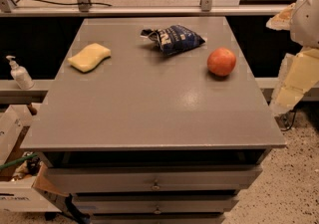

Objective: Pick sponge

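Sponge (89, 57) on counter (149, 118); right of it we see bag (173, 39), apple (222, 61), then end effector (296, 81) past the edge, and it is fully open.

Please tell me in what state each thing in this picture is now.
sponge: lies flat on the table, left rear, untouched.
chip bag: crumpled, lying at rear middle.
apple: whole, resting at the right.
pump bottle: upright, left of the table.
drawers: shut.
gripper: beyond the table's right edge, far from the sponge.
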